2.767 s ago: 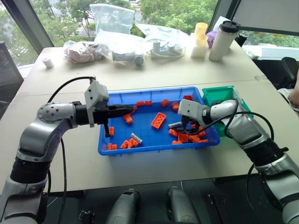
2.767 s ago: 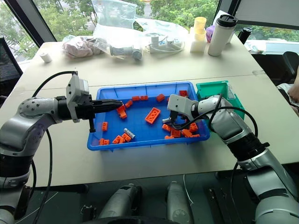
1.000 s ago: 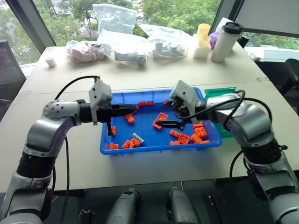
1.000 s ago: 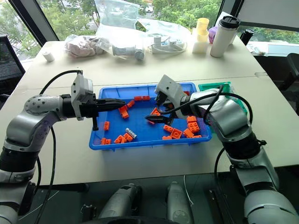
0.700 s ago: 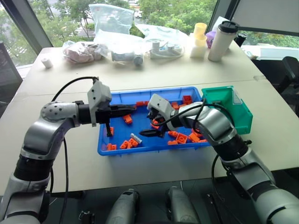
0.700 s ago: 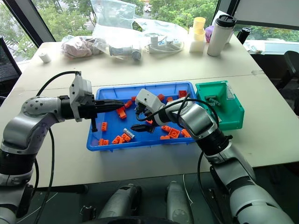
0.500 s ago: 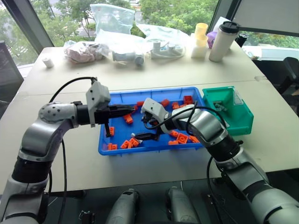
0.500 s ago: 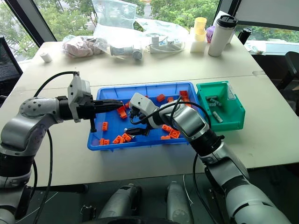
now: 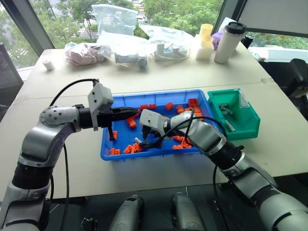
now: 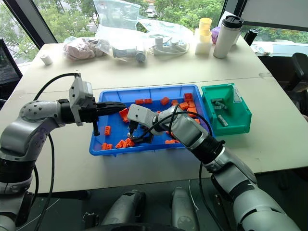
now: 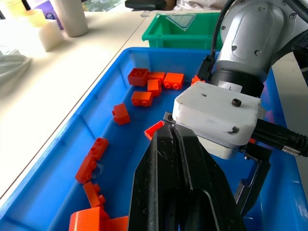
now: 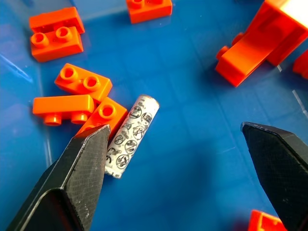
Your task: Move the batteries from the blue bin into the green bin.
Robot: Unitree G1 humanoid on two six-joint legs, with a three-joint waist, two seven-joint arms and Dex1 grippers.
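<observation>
Beige table (image 9: 192, 77) by windows; right hand (image 12: 183, 168) spread wide, left hand (image 11: 179, 159) pressed together.

one blue bin (image 9: 120, 153), one green bin (image 9: 250, 126)

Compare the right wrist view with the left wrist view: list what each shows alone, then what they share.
Right wrist view alone: a small silver-grey cylindrical battery lying on the tray floor beside a cluster of orange toy bricks, between the right gripper's wide-open black fingers.

Left wrist view alone: the deep teal-green plastic bin past the tray's far end, a white tumbler on the beige table, and the left gripper with its fingers together.

Shared: the shallow bright blue plastic tray, scattered orange bricks, and the right gripper.
</observation>
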